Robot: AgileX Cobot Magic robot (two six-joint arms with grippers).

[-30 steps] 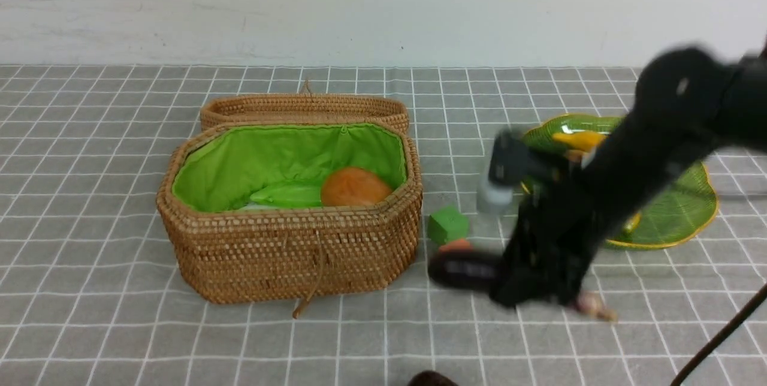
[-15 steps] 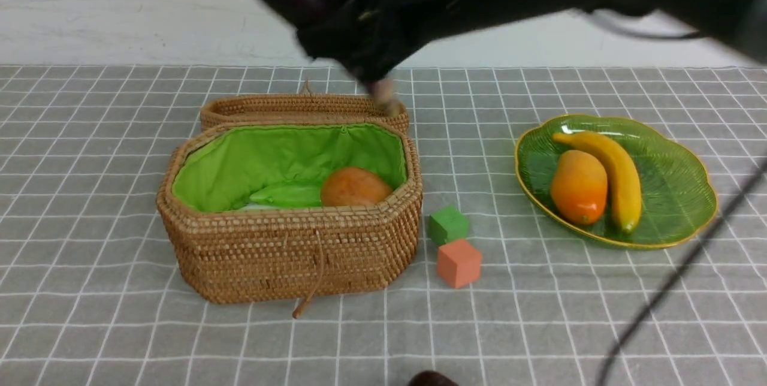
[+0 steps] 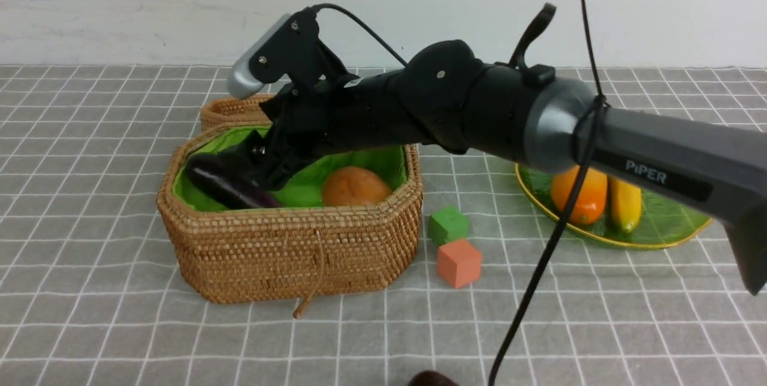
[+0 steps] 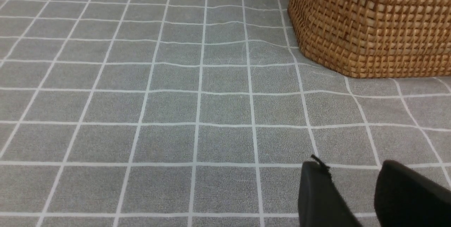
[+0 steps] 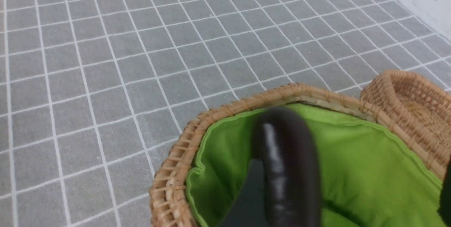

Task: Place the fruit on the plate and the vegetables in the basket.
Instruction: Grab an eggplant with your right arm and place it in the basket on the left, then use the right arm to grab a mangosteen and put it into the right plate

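Swinging across from the plate (image 3: 671,227) side, your right hand (image 3: 251,164) brought the eggplant (image 3: 230,188) into the basket (image 3: 287,254) at 9 o'clock of the potato (image 3: 355,187); its fingers looked apart, releasing. Your left hand (image 4: 366,195) idled, slightly apart, empty.

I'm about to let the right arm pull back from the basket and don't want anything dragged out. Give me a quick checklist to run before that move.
1. Eggplant inside the basket, over the green lining: ok.
2. Right gripper let go of the eggplant: cannot tell; one finger lies right beside it, the other is barely in view.
3. Eggplant settled on the bottom: cannot tell; it may be leaning on the wall.
4. Potato undisturbed in the basket: ok.
5. Lid hanging open behind, out of the way upward: ok.
6. Left gripper low over the cloth beside the basket, holding nothing, away from the right arm: ok.
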